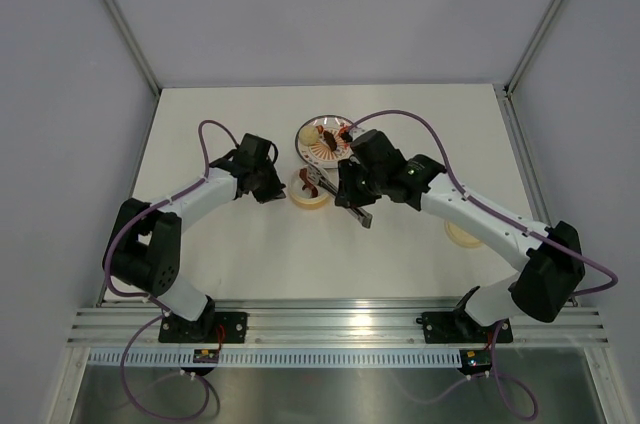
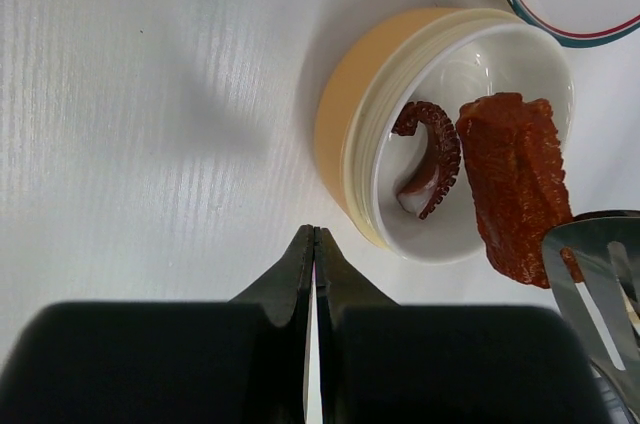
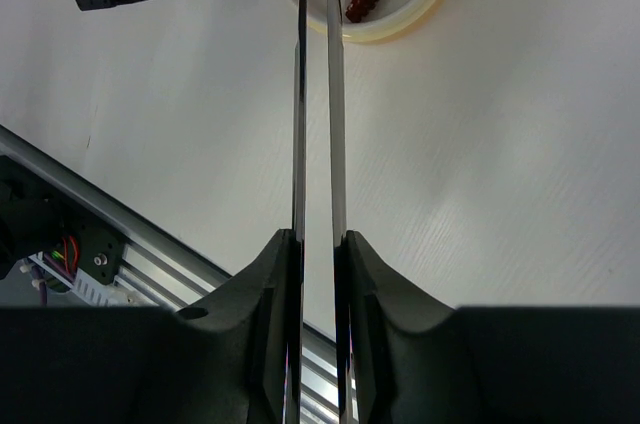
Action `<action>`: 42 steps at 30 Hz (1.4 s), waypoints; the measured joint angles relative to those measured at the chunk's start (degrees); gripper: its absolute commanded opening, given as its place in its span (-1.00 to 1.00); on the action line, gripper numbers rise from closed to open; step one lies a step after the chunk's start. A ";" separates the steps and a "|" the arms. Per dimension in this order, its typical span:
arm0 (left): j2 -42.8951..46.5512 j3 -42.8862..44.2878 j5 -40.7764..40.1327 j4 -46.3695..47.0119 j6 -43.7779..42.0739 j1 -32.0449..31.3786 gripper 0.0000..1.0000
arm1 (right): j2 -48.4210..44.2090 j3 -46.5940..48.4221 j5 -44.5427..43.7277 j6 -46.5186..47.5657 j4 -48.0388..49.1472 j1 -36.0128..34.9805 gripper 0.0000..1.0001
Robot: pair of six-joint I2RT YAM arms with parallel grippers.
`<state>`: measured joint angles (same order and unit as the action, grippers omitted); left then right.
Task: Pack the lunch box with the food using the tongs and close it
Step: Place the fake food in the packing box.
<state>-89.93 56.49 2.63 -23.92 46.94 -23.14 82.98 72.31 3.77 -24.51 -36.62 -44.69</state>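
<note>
The cream-yellow lunch box (image 2: 342,134) stands on the white table just in front of the patterned plate (image 1: 309,130). A curled dark tentacle piece of food (image 2: 432,159) lies inside it. A red-brown piece (image 2: 515,184) hangs over the box's rim, pinched in the tongs' tips (image 2: 598,254). My right gripper (image 3: 318,236) is shut on the two silver tongs arms (image 3: 336,104), which reach to the box (image 3: 425,9). My left gripper (image 2: 315,234) is shut and empty, close beside the box on its left (image 1: 268,184). More food (image 1: 328,137) sits on the plate.
The flat cream lid (image 1: 463,234) lies on the table to the right, under my right forearm. An aluminium rail (image 1: 330,319) runs along the near edge. Grey walls close in the table at the back and sides.
</note>
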 measured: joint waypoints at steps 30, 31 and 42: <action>0.76 -1.79 -0.55 -0.39 -0.22 0.00 -1.00 | 4.00 -2.21 -1.31 -0.57 2.03 -0.22 -0.06; 0.76 -1.79 -0.55 -0.39 -0.22 0.00 -1.00 | 4.00 -2.21 -1.40 -0.57 1.97 -0.22 -0.06; 0.76 -1.79 -0.55 -0.37 -0.22 0.00 -1.00 | 3.58 -1.05 -3.50 -0.57 0.61 -0.24 -0.10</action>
<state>-89.17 54.70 2.09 -24.29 46.72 -23.14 86.56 71.26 0.27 -25.08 -36.01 -44.93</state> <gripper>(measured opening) 0.002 0.462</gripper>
